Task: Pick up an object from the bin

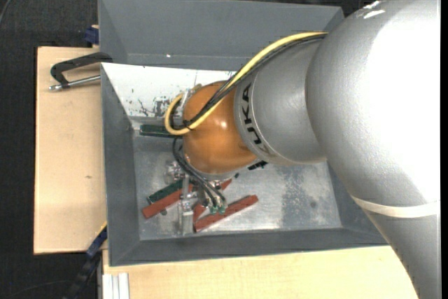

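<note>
arm low over the front-left heap

the grey arm (pixel 364 115) reaches in from the right and covers the right rim of the bin (pixel 210 28). the bin's floor lies bare to the right of the heap, while the left and front walls stand close to it. the orange cover (pixel 213 133) hangs over the middle of the floor, with a yellow cable (pixel 210 105) looped across it. below it the jaws sit low at the front-left, among a small heap: a left red-brown bar (pixel 162 205), a right red-brown bar (pixel 229 211), and a green piece (pixel 166 191) just above the left one. whether the jaws are open or closed, or hold anything, i cannot tell. a dark bar (pixel 157 129) lies apart by the back-left wall.
</note>
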You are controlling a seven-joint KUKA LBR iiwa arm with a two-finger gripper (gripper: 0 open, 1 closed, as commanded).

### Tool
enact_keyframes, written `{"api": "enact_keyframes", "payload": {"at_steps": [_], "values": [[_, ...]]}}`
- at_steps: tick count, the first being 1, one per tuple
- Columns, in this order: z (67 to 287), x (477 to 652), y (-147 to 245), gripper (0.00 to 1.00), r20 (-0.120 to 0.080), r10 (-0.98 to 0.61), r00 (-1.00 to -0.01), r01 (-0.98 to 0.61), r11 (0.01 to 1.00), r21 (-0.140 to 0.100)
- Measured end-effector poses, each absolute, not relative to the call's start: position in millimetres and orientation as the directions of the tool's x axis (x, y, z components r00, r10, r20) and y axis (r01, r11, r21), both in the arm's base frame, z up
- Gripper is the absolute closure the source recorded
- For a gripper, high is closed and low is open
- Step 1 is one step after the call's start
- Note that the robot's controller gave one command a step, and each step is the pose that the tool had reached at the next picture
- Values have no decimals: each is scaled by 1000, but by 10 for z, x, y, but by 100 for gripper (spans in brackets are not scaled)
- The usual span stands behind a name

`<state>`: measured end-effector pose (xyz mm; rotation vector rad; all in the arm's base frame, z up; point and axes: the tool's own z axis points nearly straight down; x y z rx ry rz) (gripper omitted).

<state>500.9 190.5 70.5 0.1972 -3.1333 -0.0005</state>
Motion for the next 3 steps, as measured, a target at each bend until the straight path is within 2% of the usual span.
{"api": "enact_keyframes", "payload": {"at_steps": [1,2,3], "values": [[723,5033,1913,100,-4,-124,-992,-124,992,3],[2390,5382,1884,100,-15,-121,-993,-121,993,3],[2350,5533,1820,100,-7,-158,-987,-158,987,1]]}}
